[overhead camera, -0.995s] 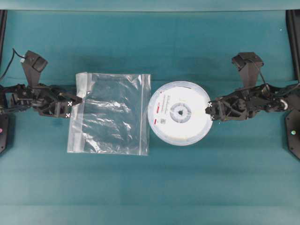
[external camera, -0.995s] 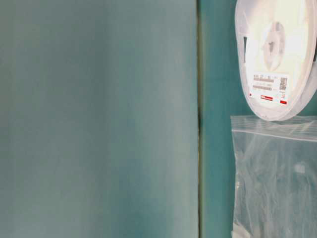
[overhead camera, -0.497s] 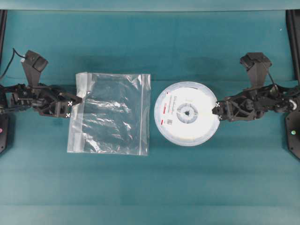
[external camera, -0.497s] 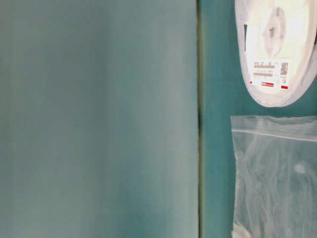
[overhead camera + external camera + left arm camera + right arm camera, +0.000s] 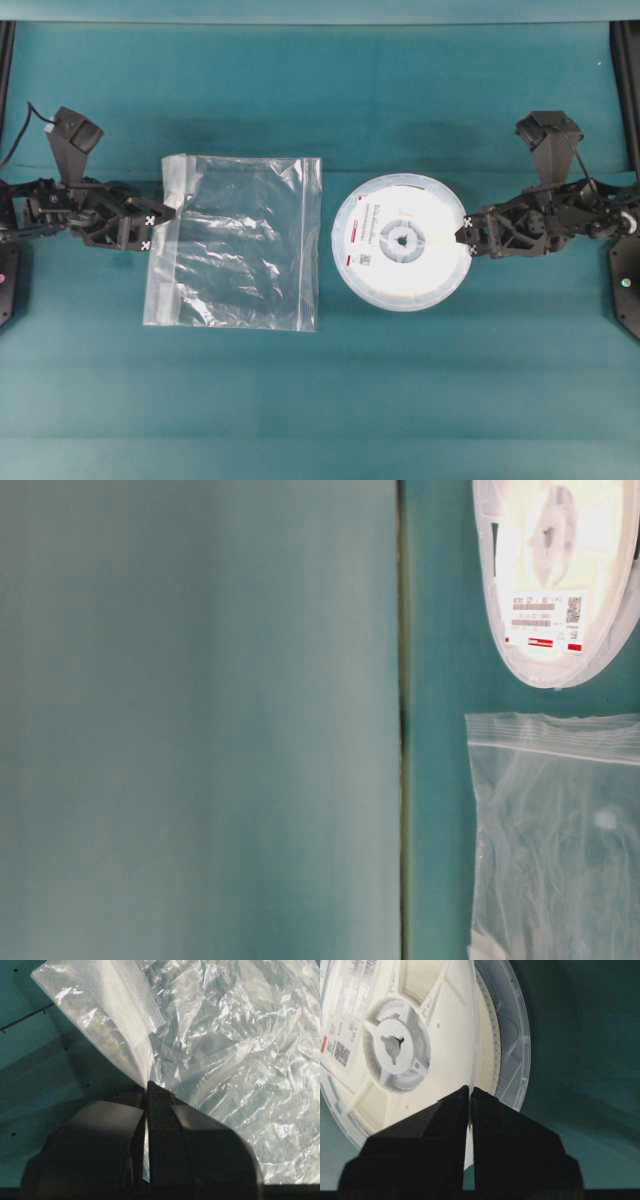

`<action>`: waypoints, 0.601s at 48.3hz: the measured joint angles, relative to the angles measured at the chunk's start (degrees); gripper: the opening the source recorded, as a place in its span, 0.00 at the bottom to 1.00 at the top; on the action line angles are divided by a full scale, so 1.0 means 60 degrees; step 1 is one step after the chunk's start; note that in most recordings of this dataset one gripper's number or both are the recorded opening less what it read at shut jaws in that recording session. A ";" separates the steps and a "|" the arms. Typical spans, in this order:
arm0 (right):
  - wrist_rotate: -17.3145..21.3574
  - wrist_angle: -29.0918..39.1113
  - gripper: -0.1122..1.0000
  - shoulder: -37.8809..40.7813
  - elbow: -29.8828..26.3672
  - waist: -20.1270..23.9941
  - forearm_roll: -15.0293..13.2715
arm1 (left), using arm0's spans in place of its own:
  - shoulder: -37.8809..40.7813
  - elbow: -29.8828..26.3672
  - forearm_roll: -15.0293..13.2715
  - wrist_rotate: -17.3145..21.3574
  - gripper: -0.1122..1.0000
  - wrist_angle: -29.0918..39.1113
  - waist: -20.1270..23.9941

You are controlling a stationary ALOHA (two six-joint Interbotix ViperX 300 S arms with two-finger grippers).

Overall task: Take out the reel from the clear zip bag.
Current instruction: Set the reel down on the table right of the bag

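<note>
1. The flat round white-translucent plastic reel (image 5: 400, 241) lay wholly outside the crinkly clear square zip bag (image 5: 238, 242), with a strip of bare teal table (image 5: 320, 400) between them.
2. The right gripper (image 5: 468, 236) had its jaws clamped on the thin rim of the reel at the edge farthest from the bag; the right wrist view showed the black fingers pinched together on one flange.
3. The left gripper (image 5: 148, 232) had its jaws closed on the bag's edge near the whitish strip opposite the zip, the film bunched to a point between the fingers.
4. Risk, as I judged it: the grip held only a narrow bit of smooth flange, so a quick swing or lift could have let the disc pivot or slip free and drop.
5. A second risk: letting go while the reel was tilted might have sent it rolling or sliding back toward the bag.
6. The reel showed a grey hub with a triangular hole (image 5: 399, 238), a white label with red marks and a small code square (image 5: 545, 620), and pale spokes under the translucent flange.
</note>
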 measured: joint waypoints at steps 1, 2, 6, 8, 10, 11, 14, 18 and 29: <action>0.0015 0.0000 0.11 0.0000 0.0000 0.0000 0.0000 | 0.0000 0.0000 0.0000 0.0000 0.09 0.0000 0.0000; 0.0015 0.0000 0.12 0.0000 0.0000 0.0000 0.0000 | 0.0000 -0.0015 0.0000 0.0000 0.09 0.0000 0.0000; 0.0000 0.0015 0.12 0.0000 0.0000 0.0000 -0.0015 | 0.0000 0.0000 0.0000 0.0000 0.09 0.0000 0.0000; 0.0015 0.0103 0.14 0.0000 -0.0015 0.0000 0.0000 | 0.0000 -0.0015 0.0000 0.0000 0.09 0.0000 0.0000; 0.0000 0.0234 0.18 0.0000 -0.0015 -0.0015 0.0000 | 0.0000 0.0000 0.0000 0.0000 0.09 0.0015 0.0000; 0.0000 0.0308 0.21 0.0000 -0.0015 -0.0015 -0.0015 | 0.0000 0.0000 0.0000 0.0000 0.09 0.0015 0.0000; 0.0015 0.0483 0.32 0.0000 -0.0029 -0.0029 0.0000 | 0.0000 0.0000 0.0000 0.0000 0.09 0.0015 0.0000; 0.0176 0.0645 0.53 0.0000 -0.0044 -0.0029 0.0000 | 0.0000 0.0000 0.0000 0.0000 0.09 0.0015 0.0000; 0.0337 0.0586 0.96 -0.0059 -0.0044 -0.0015 -0.0029 | -0.0029 -0.0015 0.0000 0.0000 0.09 0.0015 0.0000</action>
